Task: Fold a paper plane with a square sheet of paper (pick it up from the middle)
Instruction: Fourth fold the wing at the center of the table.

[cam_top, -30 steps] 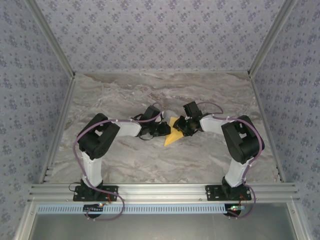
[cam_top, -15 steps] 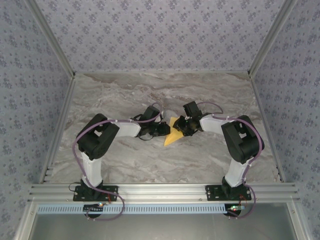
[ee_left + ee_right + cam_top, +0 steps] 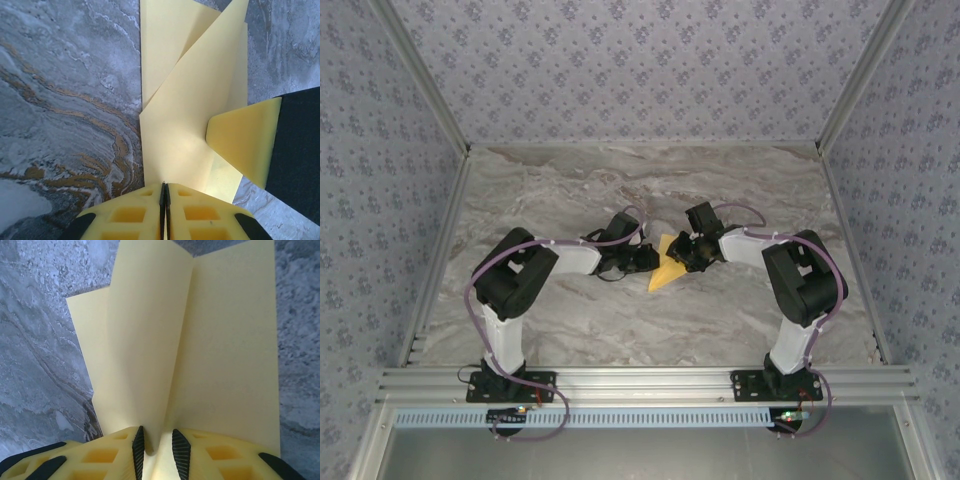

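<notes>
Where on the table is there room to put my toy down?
The far strip of the marble table by the back wall is bare, and so is the near patch along the front rail. The middle is crowded: the left pincer and right pincer meet at the paper plane.

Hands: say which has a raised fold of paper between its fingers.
The right hand: a raised fold of the paper runs between its fingers. The left hand has its fingers shut together at the paper's edge.

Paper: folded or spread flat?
Folded. The paper shows overlapping angled flaps in the left wrist view, and a raised crease lies between the right tool's parted fingers.
</notes>
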Robot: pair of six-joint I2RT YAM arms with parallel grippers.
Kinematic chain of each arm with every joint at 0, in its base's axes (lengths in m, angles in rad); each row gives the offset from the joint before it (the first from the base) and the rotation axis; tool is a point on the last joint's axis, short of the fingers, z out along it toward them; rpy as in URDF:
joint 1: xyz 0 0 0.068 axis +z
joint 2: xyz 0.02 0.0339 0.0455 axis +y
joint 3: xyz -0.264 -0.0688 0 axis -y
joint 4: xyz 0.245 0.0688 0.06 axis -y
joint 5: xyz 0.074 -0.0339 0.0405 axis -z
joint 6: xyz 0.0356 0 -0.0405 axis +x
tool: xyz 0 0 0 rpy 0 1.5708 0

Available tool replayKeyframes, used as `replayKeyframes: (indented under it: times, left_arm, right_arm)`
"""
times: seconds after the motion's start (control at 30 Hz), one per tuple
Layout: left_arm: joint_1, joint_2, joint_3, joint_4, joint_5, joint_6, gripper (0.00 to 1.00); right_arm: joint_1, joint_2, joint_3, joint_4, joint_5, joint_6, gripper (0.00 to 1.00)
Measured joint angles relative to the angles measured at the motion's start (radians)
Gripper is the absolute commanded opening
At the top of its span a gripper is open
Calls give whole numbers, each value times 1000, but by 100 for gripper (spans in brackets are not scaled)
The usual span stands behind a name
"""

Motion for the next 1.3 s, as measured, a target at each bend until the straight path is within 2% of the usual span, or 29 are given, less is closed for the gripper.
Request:
replayKeyframes:
  times: [0.2,0.43,0.6,0.77,0.93,1.3]
  left_arm:
    - [0,0,11,-35,0,27,8]
    - [0,3,34,-85,0,80,7]
    - [0,7,42,-98,3,102,7]
    - [0,9,53,-114,3,113,8]
    - [0,11,60,-126,4,122,8]
    - [0,13,73,-151,3,129,8]
  right_arm:
    - [0,-7,4,1,0,-1,28]
    - [2,-49,-9,6,5,-14,33]
    - [-13,-138,-47,-41,38,-42,33]
    - [-16,-201,-51,-39,19,-92,32]
    - [-11,-167,-35,-53,4,-127,32]
    - [-1,-34,47,-88,-1,-185,41]
